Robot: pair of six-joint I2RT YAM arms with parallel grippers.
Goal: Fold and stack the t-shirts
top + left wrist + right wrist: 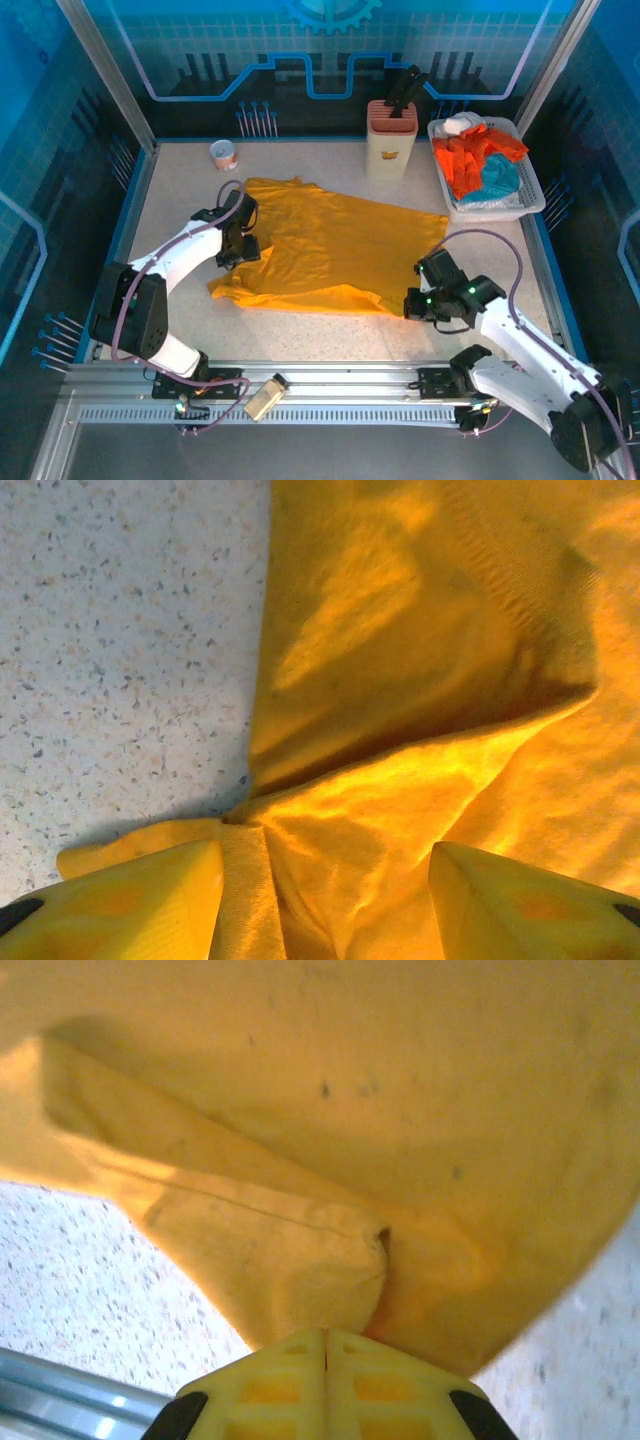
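A golden-yellow t-shirt [330, 250] lies spread and rumpled on the speckled table. My left gripper [240, 245] is down on its left edge. In the left wrist view its yellow fingers [150, 900] stand apart, open, with a ridge of the cloth [420, 630] bunched between them at the gripper [328, 855]. My right gripper [412, 300] is at the shirt's near right corner. In the right wrist view that gripper [325, 1332] is shut, pinching a fold of the hem [290, 1260]. An orange-red t-shirt [470, 160] and a teal one [500, 180] lie crumpled in a basket.
The white basket [530, 190] stands at the back right. Left of it is a beige block-shaped holder [390, 140], and a small cup [223, 154] sits at the back left. A tan object [265, 397] lies on the front rail. Bare table surrounds the shirt.
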